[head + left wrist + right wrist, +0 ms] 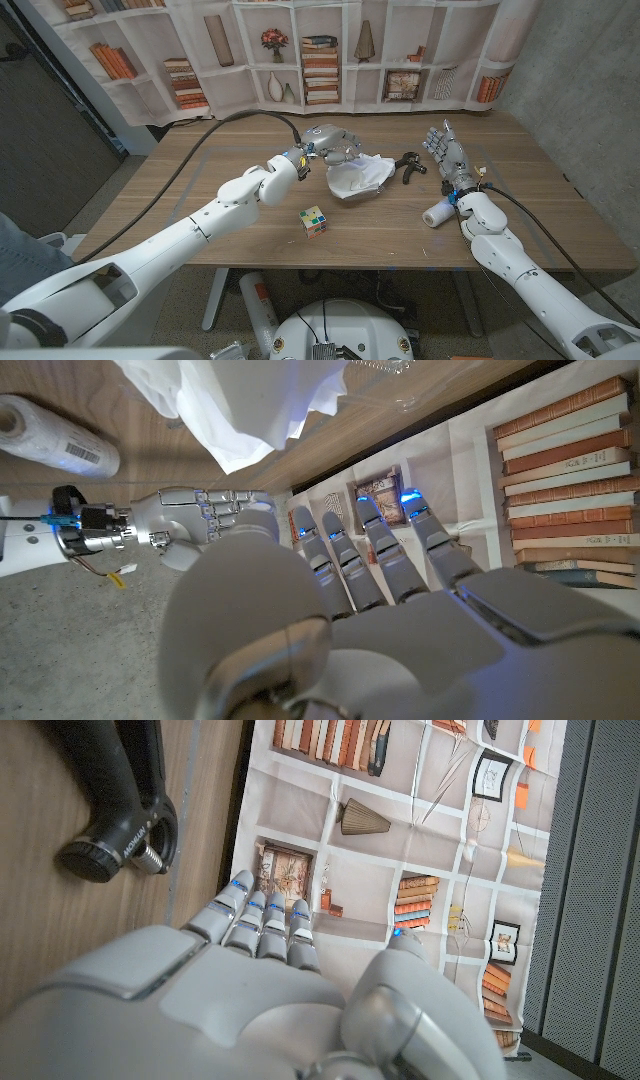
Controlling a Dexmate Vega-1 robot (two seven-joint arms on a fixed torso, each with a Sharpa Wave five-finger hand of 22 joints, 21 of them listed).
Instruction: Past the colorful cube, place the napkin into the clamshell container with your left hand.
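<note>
text: none legible | barcode: white roll [55,440], digits unreadable

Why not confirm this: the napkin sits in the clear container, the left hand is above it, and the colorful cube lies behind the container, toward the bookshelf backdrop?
Not quite. In the head view the colorful cube lies in front of the container, toward the robot, not behind it. The napkin is in the container, with the left hand above it.

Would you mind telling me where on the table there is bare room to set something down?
Free: the wide stretch left of the left arm, and the near strip between the colorful cube and the white roll. Crowded: the far middle, where left hand, clamshell container with napkin, and black tool cluster.
</note>
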